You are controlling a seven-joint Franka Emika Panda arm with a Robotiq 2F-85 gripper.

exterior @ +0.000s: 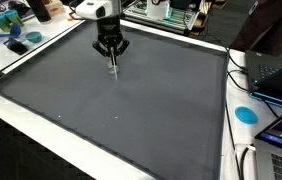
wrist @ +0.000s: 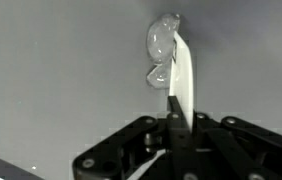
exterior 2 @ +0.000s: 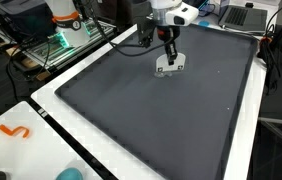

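Gripping a flat white scraper (wrist: pixel 185 85) between closed jaws, the gripper (exterior: pixel 111 52) is hovering over the far part of the dark mat (exterior: pixel 171 110) and pointing the scraper straight down. The scraper's lower edge is sitting at or just above the mat; whether it is touching cannot be told in both exterior views. Judging from this pose, the arm is working through a lowering or touching step with the scraper in hand. Any following move is calling for a slow vertical approach and a firm hold, since so thin a scraper is liable to pivot.

A dark grey mat (exterior: pixel 131 100) covers the white-edged table (exterior: pixel 41 115).
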